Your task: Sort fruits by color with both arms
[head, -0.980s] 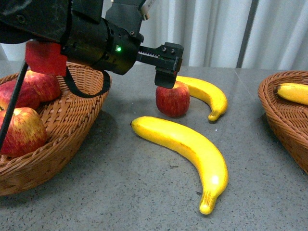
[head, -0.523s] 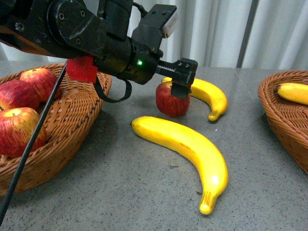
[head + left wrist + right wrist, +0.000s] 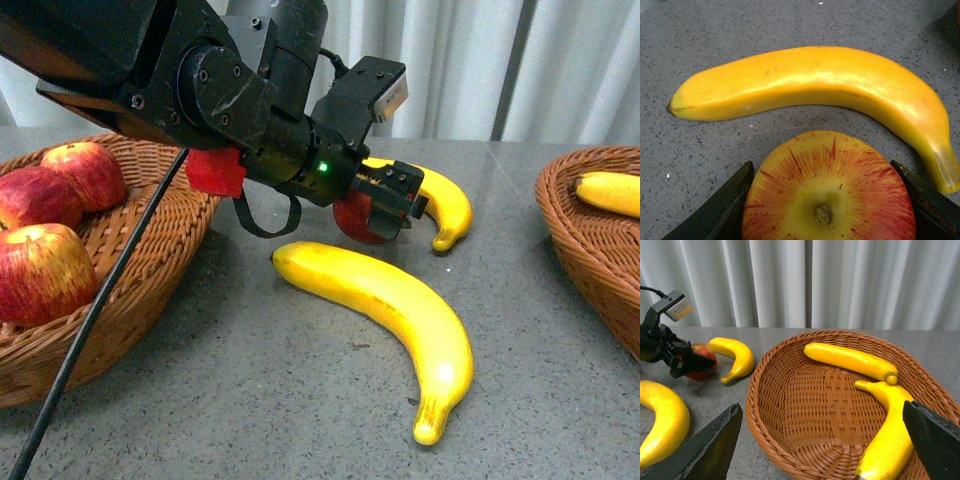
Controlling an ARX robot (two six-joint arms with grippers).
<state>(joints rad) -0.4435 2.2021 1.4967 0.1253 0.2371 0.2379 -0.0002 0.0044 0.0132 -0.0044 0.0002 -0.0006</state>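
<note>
Step in hand: the grasp of the one loose apple [image 3: 829, 185], as I read it, before it is carried to the reds.
Apple's place: on the table [image 3: 250, 400] at centre, stem up, at 12 o'clock from the near banana [image 3: 390, 310]. The far banana [image 3: 815, 80] lies just beyond it at 2 o'clock, close but apart in the left wrist view.
Left gripper [image 3: 392, 205]: low over the apple, its fingers [image 3: 725, 210] set wide, one on each flank and seemingly touching the skin. Whether they squeeze yet I cannot tell.
Why so held: taken across its widest part with the stem between the fingers, the round, glossy fruit is least likely to roll or squirt out.
Left arm [image 3: 230, 90]: reaches from 10 o'clock across the rim of the left basket [image 3: 150, 270], wrist pitched down toward the table, green light [image 3: 322, 167] lit.
Left basket: at 9 o'clock, holds three apples [image 3: 40, 270], so red belongs there.
Right basket [image 3: 752, 390]: at 3 o'clock, holds two bananas [image 3: 850, 360], so yellow belongs there.
Right gripper [image 3: 820, 440]: hovers over the right basket, fingers spread wide, nothing between them.
Left to do: this apple and the two bananas on the table are unsorted.
Risk: the far banana lies near enough that a finger could nudge it on the lift.
</note>
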